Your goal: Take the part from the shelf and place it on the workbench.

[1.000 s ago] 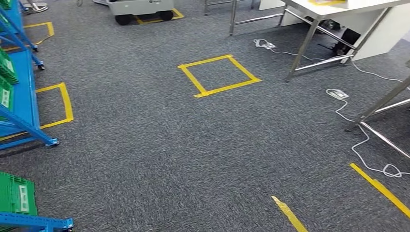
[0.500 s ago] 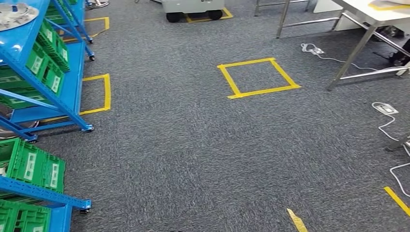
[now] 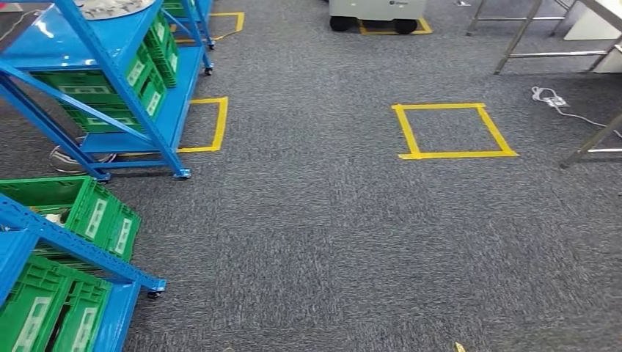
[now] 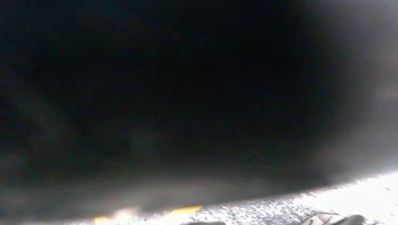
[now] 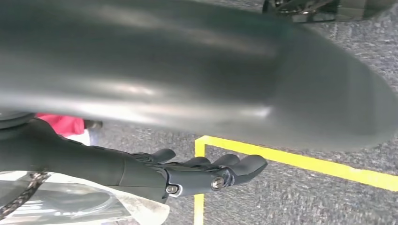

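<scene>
A blue shelf rack [image 3: 110,44] stands at the left of the head view. On its top level lies a round grey metal part [image 3: 110,6], cut off by the picture's edge. A corner of the white workbench [image 3: 610,7] on steel legs shows at the far right. In the right wrist view my right hand [image 5: 206,176] hangs over the carpet, its dark fingers stretched out with nothing in them. A dark blur covers the left wrist view, so I cannot tell how my left hand stands.
Green crates [image 3: 103,81] fill the rack's lower levels, and a second blue rack [image 3: 66,242] with more green crates stands nearer. A yellow tape square [image 3: 455,130] marks the grey carpet. A grey wheeled cart [image 3: 378,11] stands at the back, and a power strip [image 3: 550,97] lies near the steel legs.
The camera has turned left: the blue racks have come further into the picture, while the yellow square, tables and cables have slid right.
</scene>
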`<action>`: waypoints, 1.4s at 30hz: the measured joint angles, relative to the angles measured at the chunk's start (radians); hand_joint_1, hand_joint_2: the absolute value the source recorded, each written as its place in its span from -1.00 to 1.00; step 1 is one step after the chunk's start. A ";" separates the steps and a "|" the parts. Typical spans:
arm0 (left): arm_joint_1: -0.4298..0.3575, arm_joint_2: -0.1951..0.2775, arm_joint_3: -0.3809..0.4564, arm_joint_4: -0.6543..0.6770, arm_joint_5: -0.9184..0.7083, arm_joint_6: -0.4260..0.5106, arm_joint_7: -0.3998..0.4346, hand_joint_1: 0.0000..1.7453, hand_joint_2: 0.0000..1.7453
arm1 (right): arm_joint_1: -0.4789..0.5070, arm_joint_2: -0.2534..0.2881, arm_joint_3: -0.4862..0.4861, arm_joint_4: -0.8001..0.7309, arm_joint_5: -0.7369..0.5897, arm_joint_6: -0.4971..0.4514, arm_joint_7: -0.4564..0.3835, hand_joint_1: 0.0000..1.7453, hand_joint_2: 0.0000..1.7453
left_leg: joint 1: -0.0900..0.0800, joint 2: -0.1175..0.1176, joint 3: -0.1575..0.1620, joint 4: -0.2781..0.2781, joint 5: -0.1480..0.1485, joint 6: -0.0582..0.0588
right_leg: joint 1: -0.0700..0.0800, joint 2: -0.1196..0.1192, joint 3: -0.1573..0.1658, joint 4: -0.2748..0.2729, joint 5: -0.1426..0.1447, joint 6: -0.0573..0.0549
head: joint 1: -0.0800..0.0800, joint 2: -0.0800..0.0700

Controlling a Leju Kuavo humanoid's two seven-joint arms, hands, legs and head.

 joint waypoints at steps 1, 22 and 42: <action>0.001 0.000 0.000 0.000 0.000 -0.001 0.000 -1.00 -1.00 | 0.001 0.000 0.001 0.000 0.002 -0.001 0.001 -1.00 -1.00 | 0.000 -0.014 0.001 0.000 0.000 0.000 | -0.002 0.001 -0.012 0.010 0.012 0.002 | 0.000 0.000; 0.000 0.002 0.001 0.000 -0.001 -0.005 0.000 -1.00 -1.00 | -0.001 -0.003 0.012 0.008 0.007 -0.005 0.003 -1.00 -1.00 | -0.008 0.105 -0.013 0.036 -0.008 -0.031 | 0.005 -0.110 0.134 -0.263 0.112 -0.026 | -0.013 0.000; 0.012 0.001 0.006 0.001 -0.001 -0.006 -0.001 -1.00 -1.00 | -0.003 -0.004 0.020 0.011 0.011 -0.009 0.000 -1.00 -1.00 | 0.011 -0.067 -0.012 0.059 -0.049 -0.052 | -0.012 0.033 0.087 -0.256 0.159 -0.031 | -0.003 0.000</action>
